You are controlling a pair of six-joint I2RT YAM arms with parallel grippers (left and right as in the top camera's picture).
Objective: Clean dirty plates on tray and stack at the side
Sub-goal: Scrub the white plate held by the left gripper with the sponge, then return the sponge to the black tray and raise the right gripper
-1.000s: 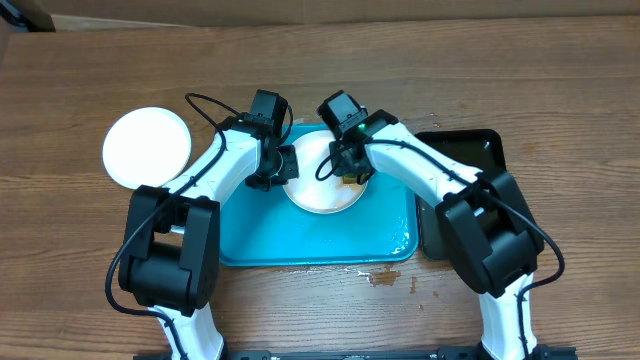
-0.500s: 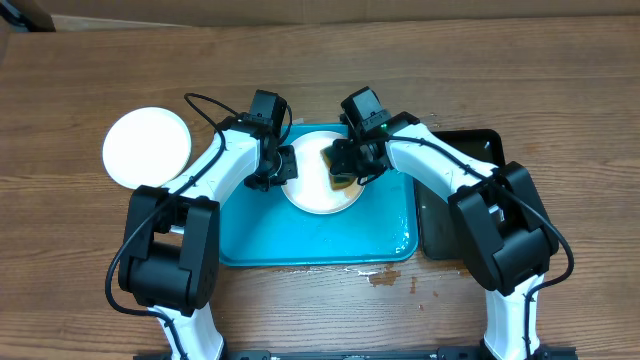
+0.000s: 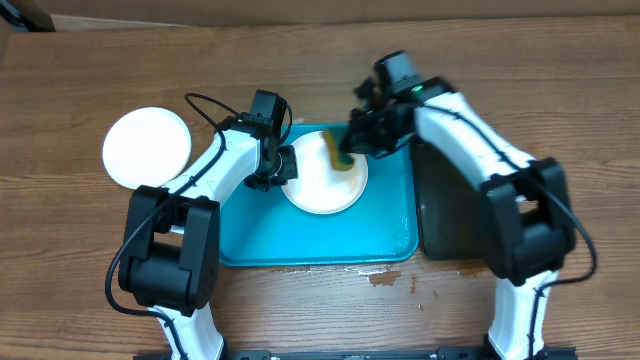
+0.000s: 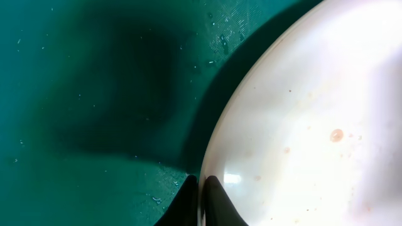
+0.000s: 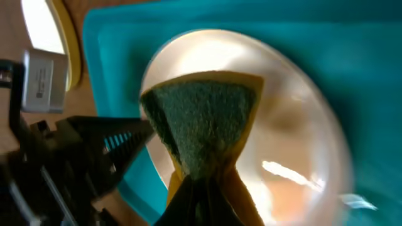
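Sponge (image 3: pixel 338 152), clamped in right gripper (image 5: pixel 201 191), has lifted off the plate (image 3: pixel 320 190); left gripper (image 4: pixel 200 187) pinches its rim.

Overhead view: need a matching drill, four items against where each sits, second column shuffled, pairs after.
1 sponge
2 plate on the blue tray
3 second plate
4 black tray

A on bare wood, left of the blue tray
B rim pinched by the left end effector
C right of the blue tray
D held by the right end effector

Pairs: 1-D, 2-B, 3-A, 4-C
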